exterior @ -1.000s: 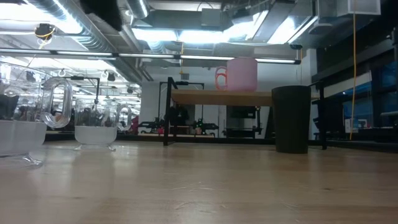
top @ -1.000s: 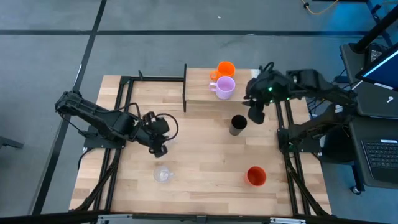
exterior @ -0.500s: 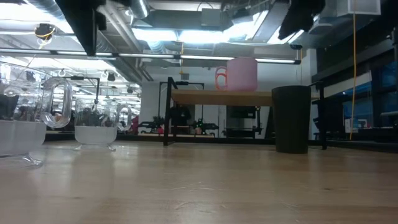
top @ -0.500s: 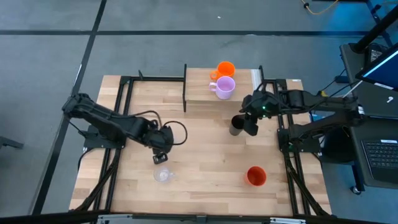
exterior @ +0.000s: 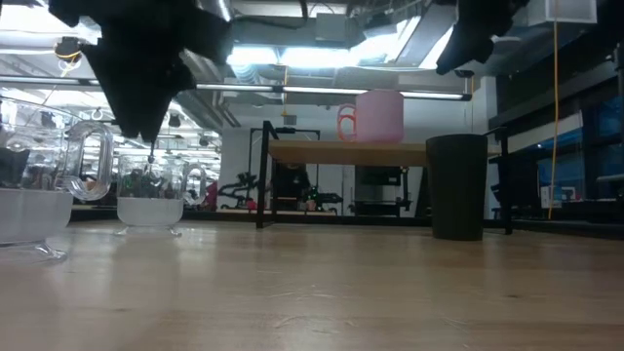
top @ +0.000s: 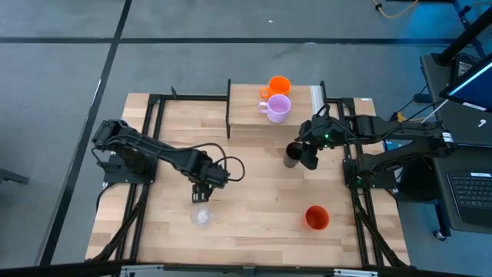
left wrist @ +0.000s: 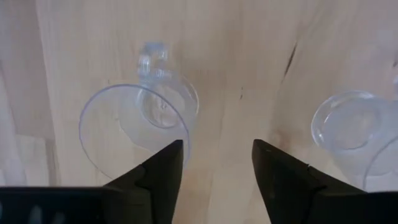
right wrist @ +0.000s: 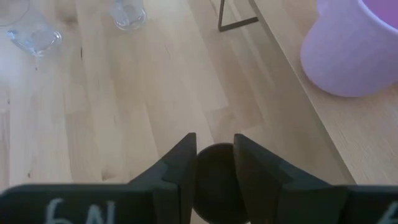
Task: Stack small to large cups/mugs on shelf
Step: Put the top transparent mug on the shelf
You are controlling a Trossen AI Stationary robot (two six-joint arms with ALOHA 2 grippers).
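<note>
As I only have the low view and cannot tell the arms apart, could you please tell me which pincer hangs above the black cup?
Observer: The right pincer; its wrist view shows the black cup lined up between its open fingers.
Operator: Thank you. And the dark shape over the glasses?
Observer: That is the left pincer, open, aimed at bare wood between one clear glass and a second glass.
</note>
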